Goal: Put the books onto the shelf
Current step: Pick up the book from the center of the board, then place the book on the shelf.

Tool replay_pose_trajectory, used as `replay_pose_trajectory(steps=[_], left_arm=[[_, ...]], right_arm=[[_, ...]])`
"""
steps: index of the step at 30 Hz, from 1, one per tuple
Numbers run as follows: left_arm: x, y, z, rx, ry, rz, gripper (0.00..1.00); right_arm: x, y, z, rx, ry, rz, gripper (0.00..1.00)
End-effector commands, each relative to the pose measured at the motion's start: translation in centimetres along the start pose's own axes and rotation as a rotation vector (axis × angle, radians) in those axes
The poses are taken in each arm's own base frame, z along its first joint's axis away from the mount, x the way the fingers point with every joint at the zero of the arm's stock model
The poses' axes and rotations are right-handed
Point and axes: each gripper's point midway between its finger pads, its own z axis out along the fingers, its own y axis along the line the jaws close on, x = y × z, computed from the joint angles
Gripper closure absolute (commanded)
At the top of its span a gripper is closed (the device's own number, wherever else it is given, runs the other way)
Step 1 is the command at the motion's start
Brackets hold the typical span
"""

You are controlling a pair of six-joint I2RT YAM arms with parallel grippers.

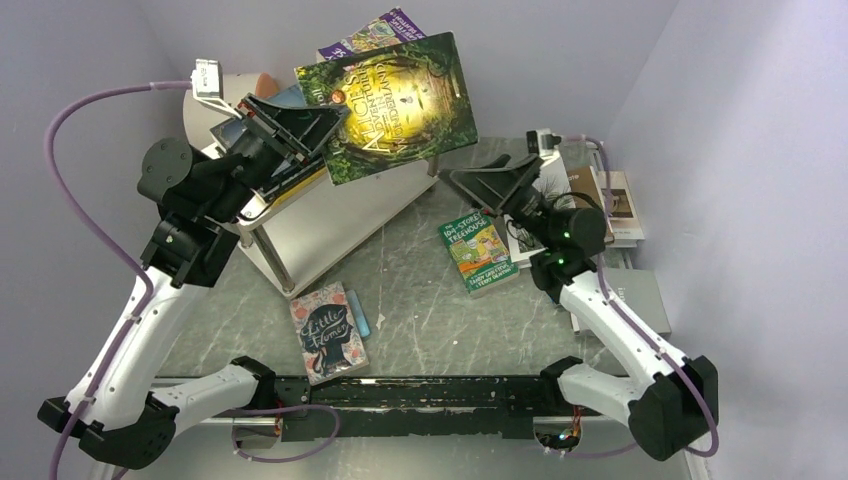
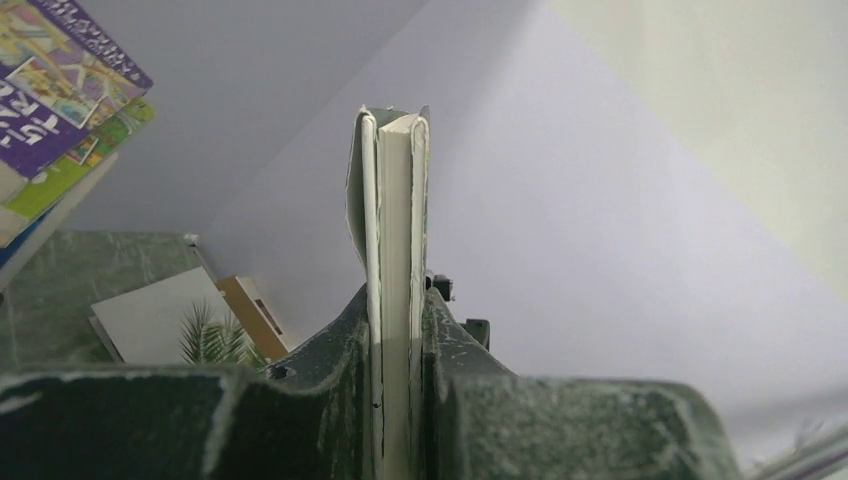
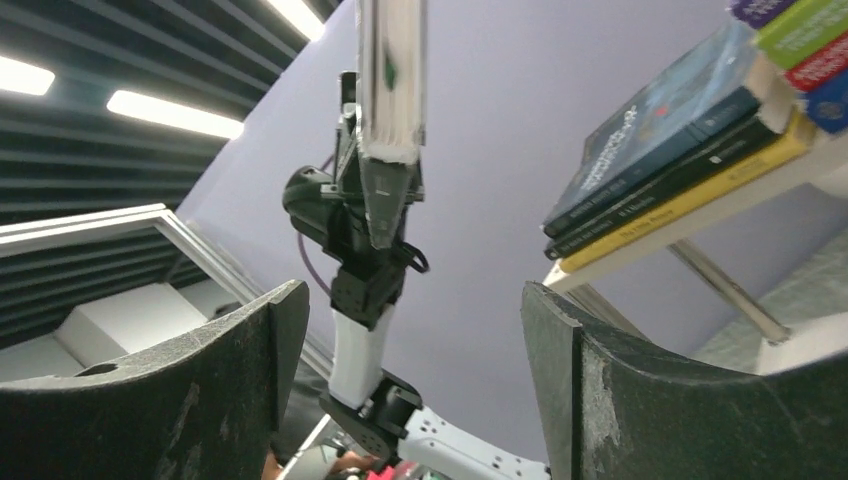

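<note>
On the grey tabletop [image 1: 420, 300] the white shelf [image 1: 340, 215] sits at upper left of the frame. Above it, at top centre, the green-gold book [image 1: 400, 105] hangs clamped by its edge in the left pincer [image 1: 325, 135]. The right pincer [image 1: 457, 185], right of centre, gapes wide and holds nothing.

Bright ceiling strips [image 3: 170, 115], soft shadows, blurred close-up wrist foregrounds.
</note>
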Motion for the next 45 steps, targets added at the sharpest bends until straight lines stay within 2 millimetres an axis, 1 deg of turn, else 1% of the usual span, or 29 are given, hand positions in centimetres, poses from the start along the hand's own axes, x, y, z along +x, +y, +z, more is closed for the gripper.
replay_pose_trajectory(steps=[1, 2, 5, 8, 10, 12, 15, 17, 21, 24, 26, 27, 29, 32, 34, 36, 40, 43, 45], left_arm=[[-3.7, -2.3, -0.2, 0.059, -0.171, -0.095, 0.95], [-3.7, -2.2, -0.2, 0.053, -0.173, -0.103, 0.95], [-3.6, -2.2, -0.5, 0.056, -0.179, -0.127, 0.95], [-3.6, -1.8, -0.8, 0.036, -0.188, -0.142, 0.95], [-3.6, -1.6, -1.0, 0.029, -0.192, -0.151, 0.95], [-3.6, -1.5, -1.1, 0.023, -0.194, -0.155, 0.95], [-3.4, -1.2, -1.2, 0.010, -0.190, -0.156, 0.95], [-3.1, -0.9, -1.2, 0.006, -0.181, -0.159, 0.95], [-2.8, -0.8, -1.4, -0.008, -0.158, -0.115, 0.95], [-2.9, -0.6, -2.0, -0.039, -0.161, -0.069, 0.90], [-3.0, 0.1, -2.6, -0.081, -0.168, -0.045, 0.86], [-3.1, 0.2, -2.9, -0.098, -0.174, -0.032, 0.83], [-3.4, 0.6, -3.7, -0.133, -0.184, 0.003, 0.77], [-4.4, 1.3, -4.9, -0.210, -0.216, 0.079, 0.64], [-5.4, 1.4, -5.7, -0.253, -0.251, 0.131, 0.58], [-6.6, 1.9, -6.8, -0.315, -0.290, 0.206, 0.47], [-10.4, 2.8, -10.3, -0.492, -0.427, 0.330, 0.31], [-13.0, 2.5, -13.3, -0.594, -0.523, 0.423, 0.25], [-14.1, 2.3, -15.0, -0.643, -0.576, 0.460, 0.24]], right_arm=[[-0.8, 2.2, 3.1, -0.049, -0.084, -0.022, 0.19], [-0.8, 2.5, 3.7, -0.054, -0.085, -0.023, 0.19], [-0.8, 2.5, 5.4, -0.024, -0.088, -0.023, 0.19], [-1.2, 0.9, 6.6, 0.061, -0.118, 0.016, 0.20], [-1.7, -0.2, 7.0, 0.111, -0.140, 0.053, 0.23], [-1.9, -0.4, 7.4, 0.114, -0.150, 0.082, 0.27], [-1.9, -0.1, 8.4, 0.091, -0.142, 0.096, 0.38], [-1.8, 0.5, 8.8, 0.065, -0.139, 0.097, 0.47], [-1.6, 1.1, 9.2, 0.047, -0.142, 0.086, 0.69], [-1.9, 1.5, 9.3, 0.041, -0.153, 0.074, 0.86], [-2.0, 1.8, 9.6, 0.032, -0.152, 0.067, 0.98], [-2.0, 1.8, 9.8, 0.031, -0.150, 0.064, 1.00], [-2.0, 2.2, 10.1, 0.018, -0.149, 0.059, 1.00], [-2.0, 2.5, 10.7, 0.001, -0.147, 0.050, 1.00], [-1.9, 2.8, 11.1, -0.010, -0.140, 0.049, 1.00], [-1.6, 3.0, 11.6, -0.019, -0.132, 0.049, 1.00], [-1.0, 3.1, 12.8, -0.018, -0.117, 0.047, 1.00], [-0.1, 3.2, 13.8, -0.016, -0.100, 0.047, 1.00], [0.5, 3.0, 14.6, -0.011, -0.088, 0.053, 1.00]])
